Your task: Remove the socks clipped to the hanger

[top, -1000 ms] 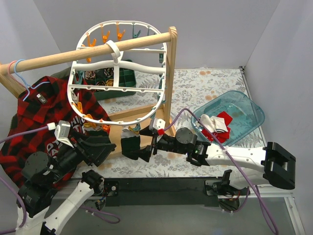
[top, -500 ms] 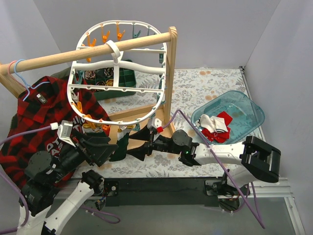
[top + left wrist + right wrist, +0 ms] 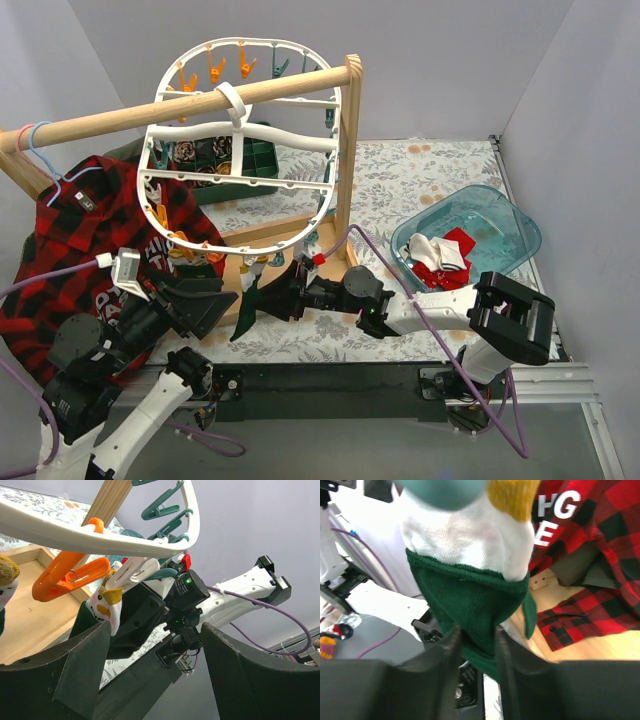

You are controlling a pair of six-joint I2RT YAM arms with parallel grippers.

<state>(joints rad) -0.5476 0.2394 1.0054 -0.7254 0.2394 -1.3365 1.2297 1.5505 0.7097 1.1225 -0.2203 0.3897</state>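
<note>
The white oval hanger (image 3: pixel 245 182) hangs by its hook from the wooden rail (image 3: pixel 120 115). A dark green sock (image 3: pixel 248 305) with a white cuff and gold toe hangs from a clip on its near rim. In the right wrist view my right gripper (image 3: pixel 476 642) is shut on the green part of that sock (image 3: pixel 470 600), one finger pressed on each side. In the top view that gripper (image 3: pixel 278 300) sits just right of the sock. My left gripper (image 3: pixel 155 667) stands open below the rim (image 3: pixel 100 535), nothing between its fingers, the sock's cuff (image 3: pixel 107 602) just above its left finger.
A red-and-black plaid shirt (image 3: pixel 90 250) hangs at the left on a thin hanger. A blue tub (image 3: pixel 500 225) at the right holds red and white socks (image 3: pixel 440 258). Orange clips (image 3: pixel 70 577) hang near my left gripper. The wooden post (image 3: pixel 345 160) stands behind the right arm.
My right gripper moved left to the hanging green sock and closed from wide open onto it. The left gripper opened a little wider.
</note>
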